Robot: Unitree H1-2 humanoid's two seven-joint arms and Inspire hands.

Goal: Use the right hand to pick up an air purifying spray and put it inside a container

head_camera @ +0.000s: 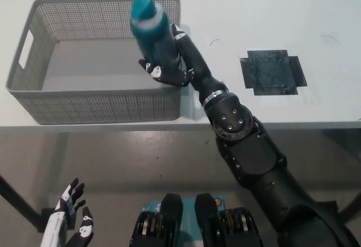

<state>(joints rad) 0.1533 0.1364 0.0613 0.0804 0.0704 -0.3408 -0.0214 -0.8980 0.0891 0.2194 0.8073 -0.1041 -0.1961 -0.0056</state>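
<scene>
Operator: Black hand status?

Unit: My right hand (169,66) is open beside the air purifying spray (151,30), a teal can with a pale band near its upper end. The fingers are spread open beside the lower body of the can. The can stands roughly upright, tilted slightly toward picture left, and looks blurred.

Operator: Position of the can relative to the container?

Unit: It is above the right-hand part of the container (34,97), over the open interior beside the right wall. It does not rest on the floor of the container. The hand itself overlaps the near right corner of the rim.

Operator: Arm path?

Unit: My right arm (248,157) comes in from the bottom right, crosses the front edge of the table (333,10), and reaches up and left to the container.

Operator: Describe the container.

Unit: Grey perforated plastic basket, rectangular, with a handle slot in the left wall. It sits on the white table near the front edge. Its interior holds nothing that I can see.

Operator: Other items on the table?

Unit: One dark square mat (273,72) lies on the table right of the container, well apart from it.

Operator: Other hand?

Unit: My left hand (73,219) hangs at the lower left, below table level, holding nothing, fingers spread.
</scene>
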